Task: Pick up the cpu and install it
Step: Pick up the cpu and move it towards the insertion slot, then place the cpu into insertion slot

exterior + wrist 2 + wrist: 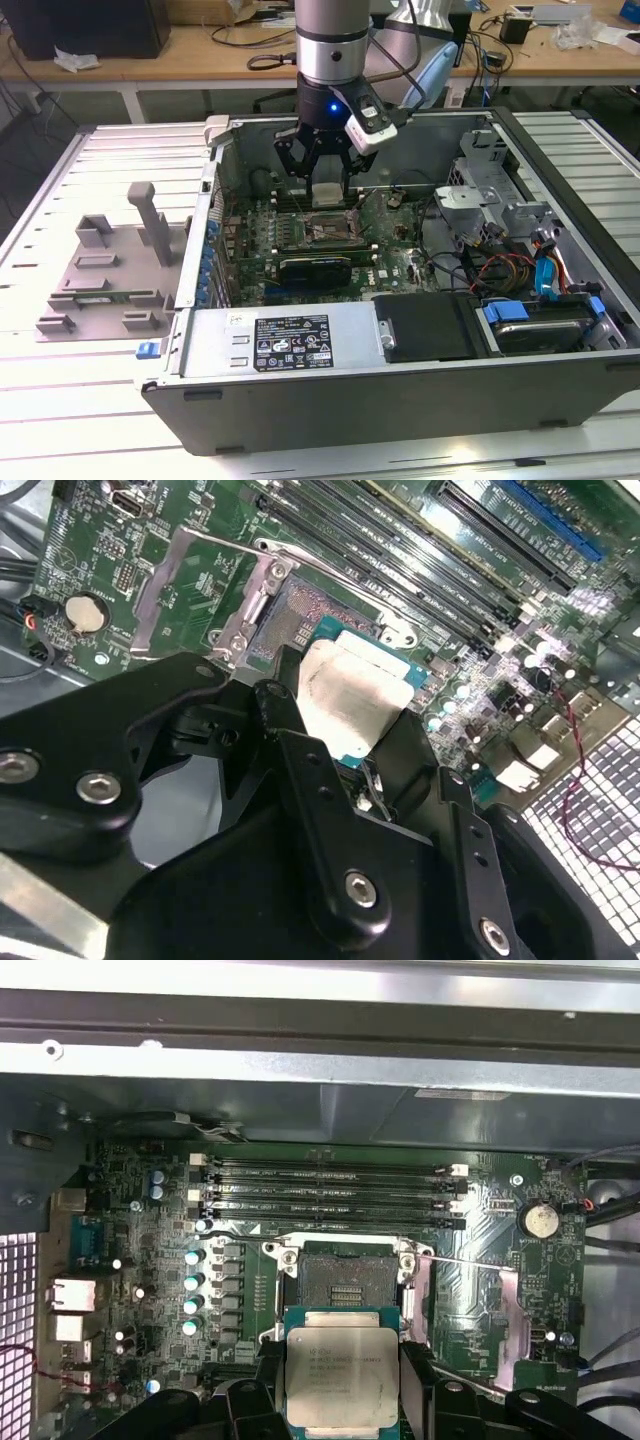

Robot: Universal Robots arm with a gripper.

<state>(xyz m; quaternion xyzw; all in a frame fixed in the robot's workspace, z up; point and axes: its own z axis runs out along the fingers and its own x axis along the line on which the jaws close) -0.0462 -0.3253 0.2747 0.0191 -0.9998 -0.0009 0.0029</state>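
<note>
My gripper (327, 178) hangs inside the open computer case, shut on the cpu (328, 192), a flat square chip with a pale silver top. In the first wrist view the cpu (340, 1372) sits level between the two black fingers (266, 1385), held by opposite edges. Just beyond it lies the open socket (340, 1282) with its metal frame and lever swung up. The second wrist view shows the cpu (350, 695) above the motherboard, close to the socket (300, 615) and not resting in it.
The case walls (215, 190) enclose the motherboard. Memory slots (330, 1195) run beside the socket, and an expansion card (315, 268) lies on its other side. Cables and drive bays (520, 270) crowd the exterior view's right. A grey fixture (110, 270) sits on the table outside the case.
</note>
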